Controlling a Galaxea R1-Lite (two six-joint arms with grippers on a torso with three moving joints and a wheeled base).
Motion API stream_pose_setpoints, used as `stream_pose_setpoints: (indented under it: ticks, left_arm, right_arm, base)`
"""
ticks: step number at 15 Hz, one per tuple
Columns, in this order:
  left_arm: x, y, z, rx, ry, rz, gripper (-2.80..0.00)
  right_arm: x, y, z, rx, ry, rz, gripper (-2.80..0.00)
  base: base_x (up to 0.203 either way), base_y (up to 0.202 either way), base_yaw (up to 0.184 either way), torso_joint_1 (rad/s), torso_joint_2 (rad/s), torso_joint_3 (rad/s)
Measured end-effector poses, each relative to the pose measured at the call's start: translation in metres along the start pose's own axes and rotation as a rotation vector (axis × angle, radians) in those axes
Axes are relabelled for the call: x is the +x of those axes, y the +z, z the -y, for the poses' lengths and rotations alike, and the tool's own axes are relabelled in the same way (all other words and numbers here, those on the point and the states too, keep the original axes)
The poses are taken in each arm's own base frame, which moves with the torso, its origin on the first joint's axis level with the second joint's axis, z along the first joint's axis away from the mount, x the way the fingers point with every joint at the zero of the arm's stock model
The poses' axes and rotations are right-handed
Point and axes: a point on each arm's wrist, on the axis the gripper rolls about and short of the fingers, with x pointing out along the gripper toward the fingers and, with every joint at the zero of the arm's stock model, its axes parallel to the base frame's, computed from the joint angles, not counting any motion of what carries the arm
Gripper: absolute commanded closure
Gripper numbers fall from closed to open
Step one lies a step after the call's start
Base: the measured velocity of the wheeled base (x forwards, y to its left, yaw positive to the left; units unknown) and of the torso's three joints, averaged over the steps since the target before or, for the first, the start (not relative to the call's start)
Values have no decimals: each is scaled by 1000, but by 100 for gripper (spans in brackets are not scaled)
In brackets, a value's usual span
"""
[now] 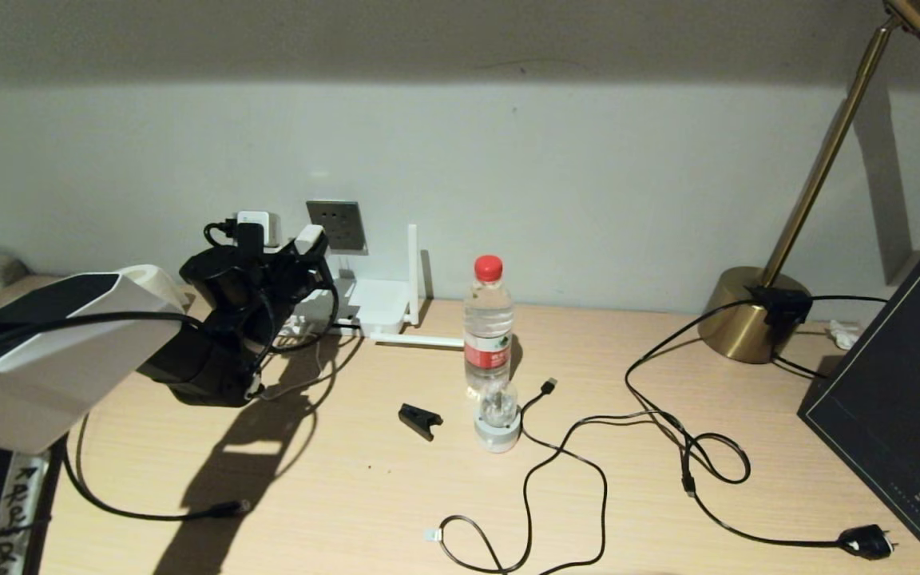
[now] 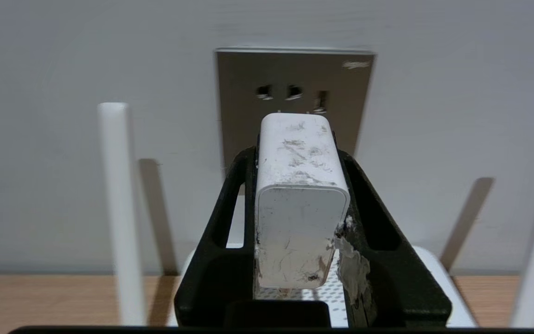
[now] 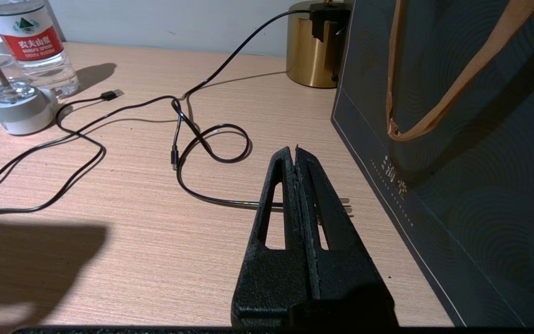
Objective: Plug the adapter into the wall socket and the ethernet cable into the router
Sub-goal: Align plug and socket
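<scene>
My left gripper (image 1: 308,249) (image 2: 298,155) is shut on the white adapter (image 1: 310,237) (image 2: 300,185), held above the router and pointed at the wall. The adapter's far end sits close to the grey wall socket (image 1: 335,226) (image 2: 244,93), just below its row of pin holes; its prong face is hidden. The white router (image 1: 376,306) (image 2: 434,264) lies under the socket with some of its antennas (image 2: 118,208) standing up and one lying flat. The ethernet cable's clear connector (image 1: 430,534) lies at the table's front edge. My right gripper (image 3: 295,150) is shut on nothing, low over the table on the right, outside the head view.
A water bottle (image 1: 488,323), a small domed white device (image 1: 497,419) and a black clip (image 1: 419,420) stand mid-table. A USB-tipped cable (image 1: 549,386), a black mains plug (image 1: 867,541), a brass lamp (image 1: 755,311) and a dark bag (image 1: 899,399) fill the right side.
</scene>
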Motion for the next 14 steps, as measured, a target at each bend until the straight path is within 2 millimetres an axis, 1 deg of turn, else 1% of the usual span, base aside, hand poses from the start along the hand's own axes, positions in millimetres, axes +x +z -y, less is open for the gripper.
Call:
stream_pose_setpoints:
  ticks: [5,14]
  left_arm:
    - [2,-4,7,-8,-13,-2,0]
    - [2,-5,4,-6,-4,-4,0]
  right_arm:
    - [0,0,0,0,0,0,0]
    - [0,0,0,0,0,0,0]
  base:
    - [0,0,0,0,0,0]
    - [0,0,0,0,0,0]
